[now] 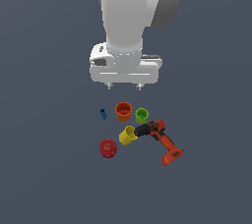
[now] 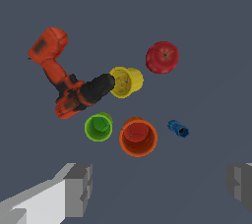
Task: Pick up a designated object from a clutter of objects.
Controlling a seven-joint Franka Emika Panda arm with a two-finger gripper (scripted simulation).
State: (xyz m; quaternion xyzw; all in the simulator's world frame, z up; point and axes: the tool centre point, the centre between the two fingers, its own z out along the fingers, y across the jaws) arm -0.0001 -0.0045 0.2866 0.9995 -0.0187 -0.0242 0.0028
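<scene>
The small bright green cup (image 1: pixel 141 115) (image 2: pixel 99 127) stands upright in the clutter, between the orange cup (image 1: pixel 123 111) (image 2: pixel 138 137) and the nose of the red-and-black power drill (image 1: pixel 160 139) (image 2: pixel 64 80). A yellow cup (image 1: pixel 127 135) (image 2: pixel 126 81) lies on its side against the drill's black chuck. My gripper (image 1: pixel 124 86) (image 2: pixel 160 183) hangs open above the clutter, apart from every item, with nothing between its fingers (image 2: pixel 78 186).
A red apple-like fruit (image 1: pixel 108 148) (image 2: pixel 162 57) lies beyond the yellow cup. A tiny blue piece (image 1: pixel 103 114) (image 2: pixel 178 128) sits beside the orange cup on the exterior view's left. All items rest on a flat dark grey floor (image 1: pixel 44 169).
</scene>
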